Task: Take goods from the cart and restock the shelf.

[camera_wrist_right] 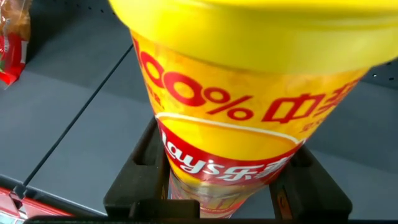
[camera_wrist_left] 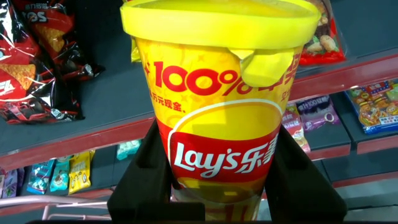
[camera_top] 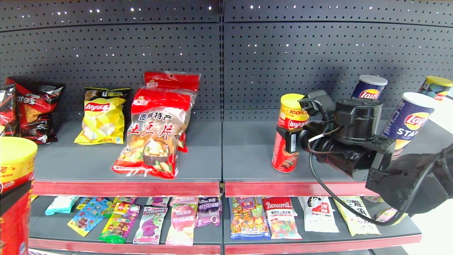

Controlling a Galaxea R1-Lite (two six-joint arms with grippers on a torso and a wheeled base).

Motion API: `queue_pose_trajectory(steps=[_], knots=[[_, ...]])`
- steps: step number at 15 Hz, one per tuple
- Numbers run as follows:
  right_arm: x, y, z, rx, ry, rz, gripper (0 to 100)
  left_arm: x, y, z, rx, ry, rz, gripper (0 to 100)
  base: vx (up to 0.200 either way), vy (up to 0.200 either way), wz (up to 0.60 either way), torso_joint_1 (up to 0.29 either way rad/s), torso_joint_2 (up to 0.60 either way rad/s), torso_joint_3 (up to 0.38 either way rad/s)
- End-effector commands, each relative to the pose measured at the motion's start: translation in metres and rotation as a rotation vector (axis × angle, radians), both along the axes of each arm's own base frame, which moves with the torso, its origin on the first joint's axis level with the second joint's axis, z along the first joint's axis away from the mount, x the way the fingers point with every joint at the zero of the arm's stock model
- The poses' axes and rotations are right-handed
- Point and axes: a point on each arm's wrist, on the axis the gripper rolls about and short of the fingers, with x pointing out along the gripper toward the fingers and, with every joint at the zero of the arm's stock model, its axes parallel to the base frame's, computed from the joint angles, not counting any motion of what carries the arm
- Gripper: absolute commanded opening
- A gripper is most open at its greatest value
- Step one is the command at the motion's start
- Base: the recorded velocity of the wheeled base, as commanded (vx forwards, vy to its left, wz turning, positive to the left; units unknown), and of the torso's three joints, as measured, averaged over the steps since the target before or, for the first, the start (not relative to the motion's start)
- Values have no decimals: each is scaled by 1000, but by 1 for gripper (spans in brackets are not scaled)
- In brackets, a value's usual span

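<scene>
shelf (camera_top: 247,152) at 12 o'clock; right gripper (camera_wrist_right: 224,180) clamped on chip can (camera_wrist_right: 236,93), left gripper (camera_wrist_left: 221,180) on second can (camera_wrist_left: 217,93); probably light, slick: grip mid-body.

A yellow chip bag (camera_top: 102,115) stands between black-and-red chip bags (camera_top: 33,108) and two red potato-slice bags (camera_top: 155,134), one behind the other. Far to the right are blue chip cans (camera_top: 408,118). Below, colourful candy packets (camera_top: 184,219) lie flat in a row.
</scene>
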Motion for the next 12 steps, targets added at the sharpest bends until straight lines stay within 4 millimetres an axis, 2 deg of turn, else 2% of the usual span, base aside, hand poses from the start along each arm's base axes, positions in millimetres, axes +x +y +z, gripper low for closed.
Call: queue_pose_trajectory(steps=[1, 2, 8, 12], knots=[[-1, 0, -1, -4, 3, 3, 0, 0, -1, 0, 0, 1, -9, 0, 0, 0, 0, 0, 0, 0], [-4, 1, -2, -6, 7, 10, 100, 0, -1, 0, 0, 1, -12, 0, 0, 0, 0, 0, 0, 0], [-10, -1, 3, 2, -1, 14, 100, -1, -1, 0, 1, -3, -12, 0, 0, 0, 0, 0, 0, 0], [-22, -7, 8, 8, -9, 17, 100, -1, -1, 0, 1, -3, -13, 0, 0, 0, 0, 0, 0, 0]])
